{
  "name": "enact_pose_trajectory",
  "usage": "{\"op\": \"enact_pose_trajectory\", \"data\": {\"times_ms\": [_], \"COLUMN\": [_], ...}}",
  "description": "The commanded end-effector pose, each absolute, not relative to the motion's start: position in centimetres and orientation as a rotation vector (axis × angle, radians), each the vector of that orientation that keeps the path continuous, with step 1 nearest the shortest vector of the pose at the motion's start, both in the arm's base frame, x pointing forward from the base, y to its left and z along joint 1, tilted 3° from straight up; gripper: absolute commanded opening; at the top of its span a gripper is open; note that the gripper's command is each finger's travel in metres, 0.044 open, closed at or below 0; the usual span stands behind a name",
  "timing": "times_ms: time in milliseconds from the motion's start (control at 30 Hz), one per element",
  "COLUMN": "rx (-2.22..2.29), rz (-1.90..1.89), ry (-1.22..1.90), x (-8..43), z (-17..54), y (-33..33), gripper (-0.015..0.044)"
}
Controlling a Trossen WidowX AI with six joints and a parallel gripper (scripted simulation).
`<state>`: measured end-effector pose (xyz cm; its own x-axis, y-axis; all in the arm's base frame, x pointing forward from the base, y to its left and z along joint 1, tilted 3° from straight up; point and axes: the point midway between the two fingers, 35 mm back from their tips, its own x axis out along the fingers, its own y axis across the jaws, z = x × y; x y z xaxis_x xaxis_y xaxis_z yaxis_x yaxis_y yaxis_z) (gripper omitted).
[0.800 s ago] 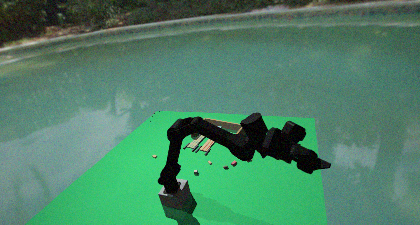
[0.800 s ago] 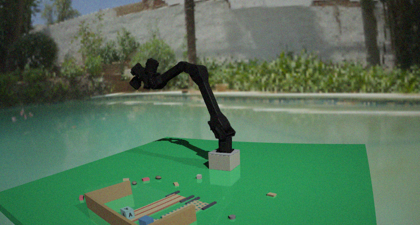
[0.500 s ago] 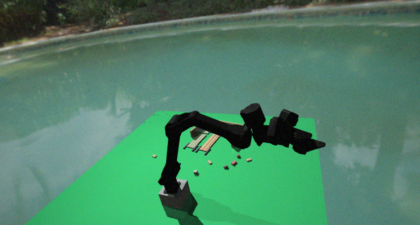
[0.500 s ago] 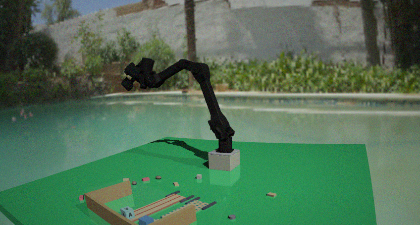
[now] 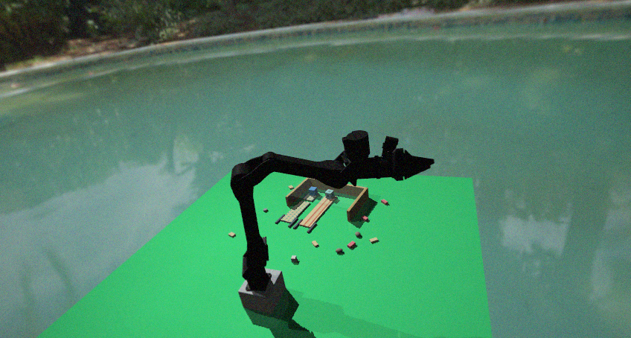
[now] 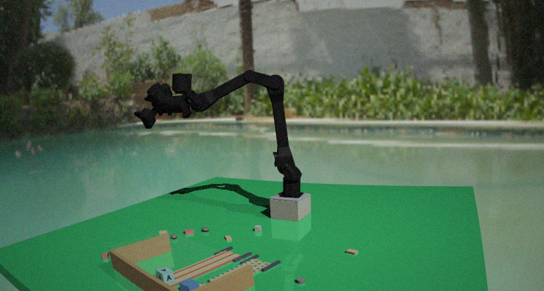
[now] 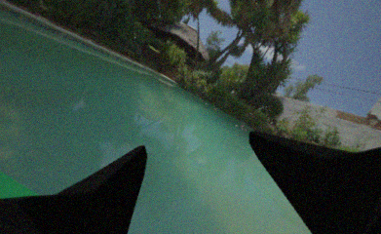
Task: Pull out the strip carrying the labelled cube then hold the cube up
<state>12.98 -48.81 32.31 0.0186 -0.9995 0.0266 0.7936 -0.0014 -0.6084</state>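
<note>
1. Labelled cube [image 6: 165, 275] sits on the far end of the striped strip [image 6: 208, 265], inside the three-sided wooden pen [image 6: 139, 251] near the tabletop [image 6: 382, 231] edge farthest from the arm's base [image 6: 289, 207].
2. Blue cube [image 6: 188, 284] sits just beside it, on the dotted strip [image 6: 251, 266].
3. Jaws of the gripper [image 5: 420, 161] stand wide open, holding nothing, high up, off to one side of the pen.

The arm [image 5: 283, 166] and its gripper [image 5: 420, 163] look like matt black plastic, no shine anywhere. The green mat [image 5: 398, 268] is smooth with a slight sheen. The three-sided fence [image 6: 137, 252] looks like plain brown wood, matt. The intact strip [image 5: 315, 211] reads as wood planks, the other strip [image 5: 295, 211] like woven cloth. The base block [image 6: 290, 207] is matt grey, stone-like.
</note>
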Motion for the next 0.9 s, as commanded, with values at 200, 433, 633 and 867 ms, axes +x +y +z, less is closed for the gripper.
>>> {"op": "enact_pose_trajectory", "data": {"times_ms": [200,433,633,867], "rx": [-0.331,-0.182,-0.057,0.072], "rz": [-1.041,-0.729,-0.473,-0.205], "ry": [0.435,0.454,0.511,0.62], "x": [26.1,31.5,33.3,32.0], "z": [26.8,22.6,18.9,14.5], "y": [-37.5,-27.1,-17.7,-7.5], "gripper": [0.04,0.04,0.04,0.04]}}
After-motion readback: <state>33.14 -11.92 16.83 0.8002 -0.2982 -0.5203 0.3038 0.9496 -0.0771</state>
